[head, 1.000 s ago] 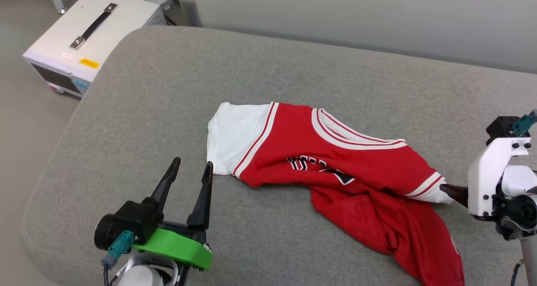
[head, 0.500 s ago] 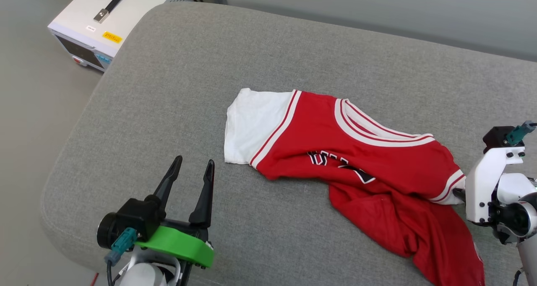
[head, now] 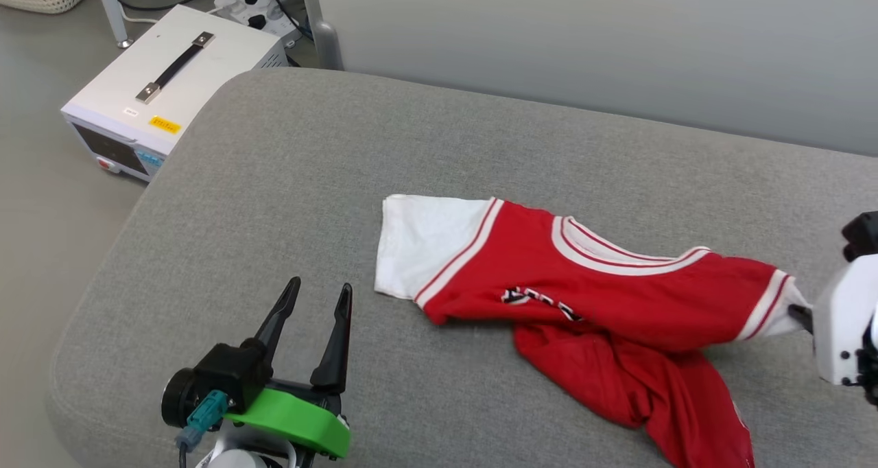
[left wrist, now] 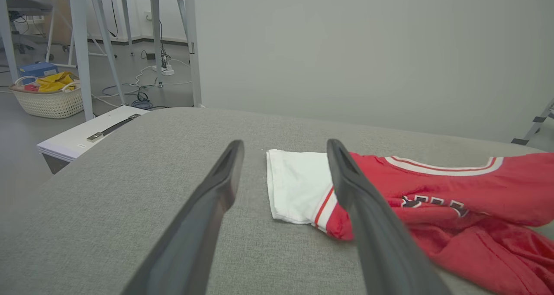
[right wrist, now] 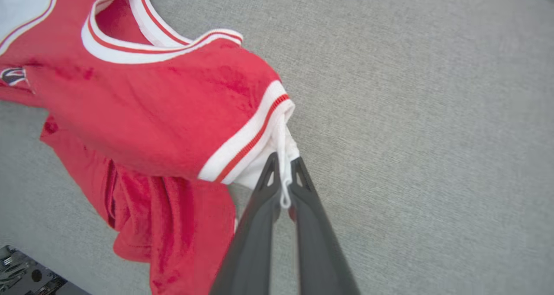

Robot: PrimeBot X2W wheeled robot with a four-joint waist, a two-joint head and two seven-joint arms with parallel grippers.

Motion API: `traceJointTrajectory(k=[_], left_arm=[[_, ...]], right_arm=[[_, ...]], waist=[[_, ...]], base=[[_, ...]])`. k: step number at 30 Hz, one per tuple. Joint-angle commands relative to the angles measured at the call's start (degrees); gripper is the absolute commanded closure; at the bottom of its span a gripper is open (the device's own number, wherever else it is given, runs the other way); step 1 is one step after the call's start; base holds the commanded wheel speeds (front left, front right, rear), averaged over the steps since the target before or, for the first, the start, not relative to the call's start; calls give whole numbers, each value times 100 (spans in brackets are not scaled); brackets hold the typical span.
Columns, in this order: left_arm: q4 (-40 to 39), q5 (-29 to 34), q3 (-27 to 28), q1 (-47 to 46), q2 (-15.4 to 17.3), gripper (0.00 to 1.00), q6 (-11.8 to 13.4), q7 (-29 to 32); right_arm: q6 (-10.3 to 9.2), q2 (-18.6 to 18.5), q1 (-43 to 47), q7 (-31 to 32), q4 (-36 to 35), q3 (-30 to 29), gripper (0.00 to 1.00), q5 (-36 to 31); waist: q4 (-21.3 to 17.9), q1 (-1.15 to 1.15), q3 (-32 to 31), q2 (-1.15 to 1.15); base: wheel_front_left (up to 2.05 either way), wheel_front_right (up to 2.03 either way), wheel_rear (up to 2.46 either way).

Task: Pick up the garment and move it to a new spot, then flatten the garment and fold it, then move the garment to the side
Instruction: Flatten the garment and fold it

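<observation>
Grey padded surface [head: 274, 180] carries the garment [head: 617, 296], a crumpled red jersey with white sleeves, striped trim and half-hidden black lettering. The right hand [right wrist: 283, 163] grips one white sleeve, and the left hand [head: 319, 293] hovers open, apart. Farther left, a white box [head: 171, 84], perhaps a power unit, sits on the floor [head: 41, 200] near a pale wall [head: 583, 42].

left fingers [head: 338, 337] spread, right fingers [right wrist: 257, 226] pinched together.

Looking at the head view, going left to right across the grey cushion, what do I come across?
left gripper, jaws open → garment → right gripper, shut on the garment's sleeve end
</observation>
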Motion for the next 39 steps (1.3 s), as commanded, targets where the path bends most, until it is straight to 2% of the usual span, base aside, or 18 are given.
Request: traceJointTrajectory(k=[1, 6, 10, 14, 18, 23, 24, 25, 27, 31, 39], left_arm=[[-26, 63, 15, 40, -8, 0, -32, -33], [-127, 51, 25, -12, -21, 0, -34, -33], [-143, 45, -1, -152, -28, 0, -37, -33], [-154, 33, -27, -336, -31, 0, -38, -33], [-142, 16, -85, -501, -45, 0, -40, -33], [-137, -16, -124, -625, -56, 0, -41, -33], [-133, -20, -125, -634, -54, 0, -41, -33], [-126, -24, -122, -643, -51, 0, -41, -33], [-84, -17, -93, -644, -48, 0, -41, -33], [-60, -13, -100, -629, -42, 0, -41, -33], [-2, -44, -58, -474, -19, 0, -41, -33]], right_arm=[[-5, -163, 123, 79, -164, -128, 100, -74], [-5, -448, 162, 436, -517, -561, 100, -368], [-5, -619, -162, 589, -222, -707, 100, -712], [-5, -853, -730, 495, 377, -584, 100, -1245], [-5, -865, -1282, 302, 1199, -541, 100, -1643], [-5, -761, -1756, -347, 2138, -609, 100, -1982], [-5, -743, -1818, -495, 2260, -588, 78, -2033], [-5, -721, -1896, -685, 2399, -587, 0, -2101], [-5, -609, -2097, -1221, 2850, -483, 0, -2284], [-5, -536, -2202, -1725, 3129, -359, 0, -2301], [-5, -406, -2217, -2833, 3002, 0, 0, -1937]], waist=[[-91, 0, -55, 0], [-98, 0, 239, 0], [-23, 0, 574, 0], [94, 0, 909, 0], [254, 0, 1155, 0], [398, 0, 1330, 0], [406, 0, 1339, 0], [411, 0, 1344, 0], [362, 0, 1261, 0], [241, 0, 1054, 0], [-134, 0, 458, 0]], base=[[0, 0, 0], [0, 0, 0], [0, 0, 0], [0, 0, 0], [0, 0, 0], [0, 0, 0], [0, 0, 0], [0, 0, 0], [0, 0, 0], [0, 0, 0], [0, 0, 0]])
